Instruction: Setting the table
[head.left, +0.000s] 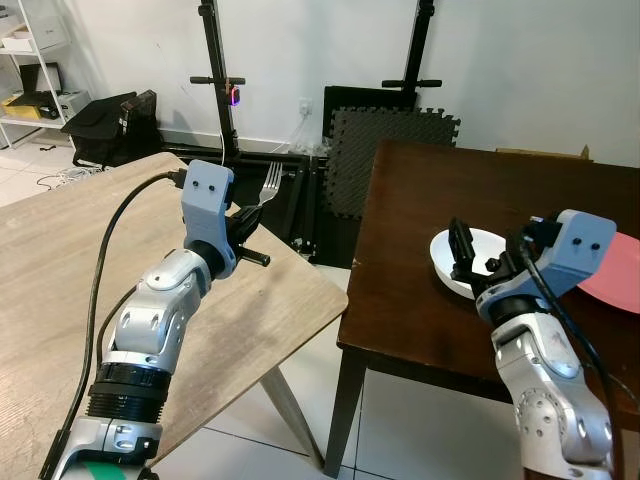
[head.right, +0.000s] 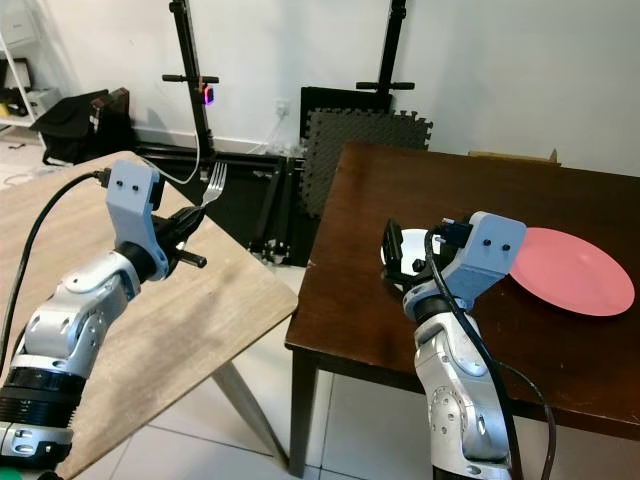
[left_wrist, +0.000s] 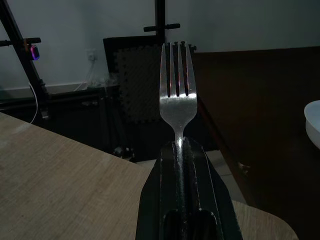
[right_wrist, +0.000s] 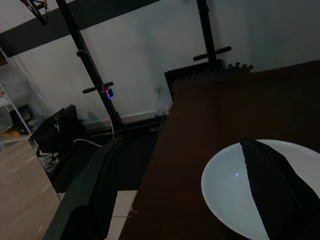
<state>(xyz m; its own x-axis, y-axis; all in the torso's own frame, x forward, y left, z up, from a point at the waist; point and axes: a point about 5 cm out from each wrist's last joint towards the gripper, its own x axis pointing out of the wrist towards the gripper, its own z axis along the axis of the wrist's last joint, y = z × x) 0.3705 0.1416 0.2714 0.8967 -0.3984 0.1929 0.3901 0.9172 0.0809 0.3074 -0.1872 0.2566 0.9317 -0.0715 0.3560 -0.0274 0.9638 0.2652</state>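
No readable text, no labels, no brand marks, no numbers, no signs on any surface (the shelf boxes are too small and blurred to read)

The left gripper (head.left: 243, 222) holds a fork (head.left: 268, 184) (tines up) over the light wooden table (head.left: 60, 260), while the right gripper (head.left: 463, 250) rests at a white bowl (head.left: 463, 262) on the dark table (head.left: 420, 200).
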